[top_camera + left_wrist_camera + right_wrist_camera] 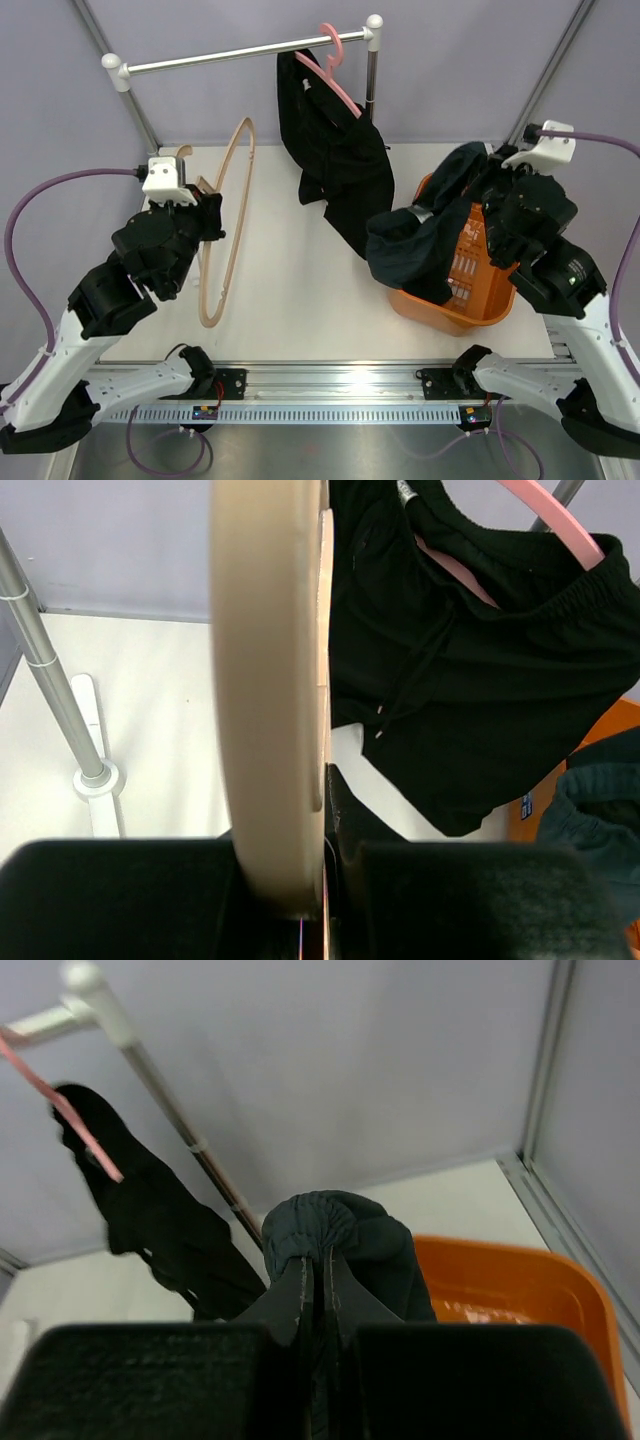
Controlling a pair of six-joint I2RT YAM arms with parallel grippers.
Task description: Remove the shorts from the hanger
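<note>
The black shorts [335, 165] hang on a pink hanger [335, 70] from the rail; they also show in the left wrist view [480, 680] and the right wrist view [160, 1220]. My right gripper [487, 170] is shut on the gathered waistband of the dark navy shorts [420, 240], pinched between the fingertips [300, 1280]. The navy shorts [345, 1225] hang over the left rim of the orange basket [485, 300]. My left gripper [205, 200] is shut on a bare beige hanger [232, 210], which it holds over the table's left part [265, 680].
The silver rail [240, 52] runs across the back on posts [372, 70]. A post and its white foot [95, 780] stand at the left. Grey walls close in the back and sides. The orange basket [520, 1280] sits at the table's right.
</note>
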